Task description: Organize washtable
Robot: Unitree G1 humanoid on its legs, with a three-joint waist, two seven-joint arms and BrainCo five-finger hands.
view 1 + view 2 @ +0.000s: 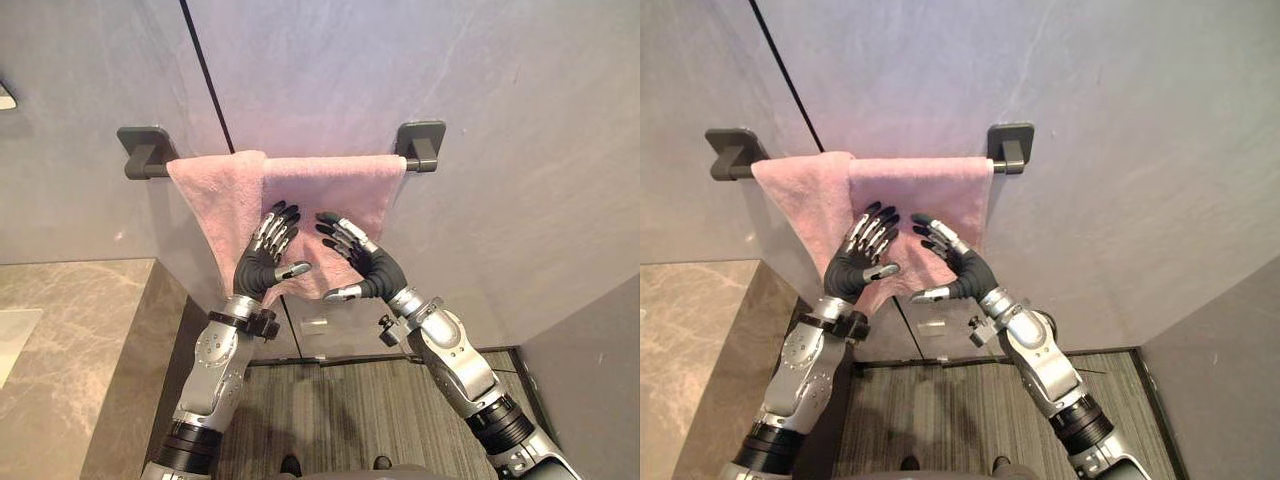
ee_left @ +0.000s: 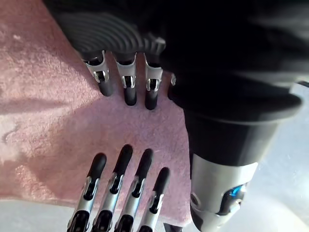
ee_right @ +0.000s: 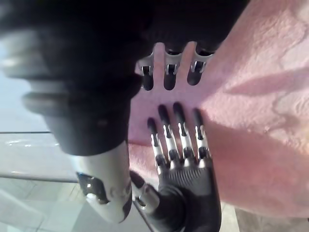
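Two hands, your left hand [image 1: 262,262] and right hand [image 1: 368,268], are released, fingers straight, side by side at the pink towel [image 1: 330,185] hanging from the rail [image 1: 421,146]. Judged step: smoothing; next you must level the skewed fold below the rail's left end.

The towel [image 1: 330,195] is pink terry cloth, soft and nubbly. The rail [image 1: 421,150] is dark and matt. The wall [image 1: 520,120] is smooth matt grey, faintly veined. The tabletop [image 1: 70,360] on the left looks like brown veined stone. The floor [image 1: 340,410] is grey and finely striped. The left hand [image 1: 258,268] and right hand [image 1: 375,268] have shiny silver fingers with matt dark tips.
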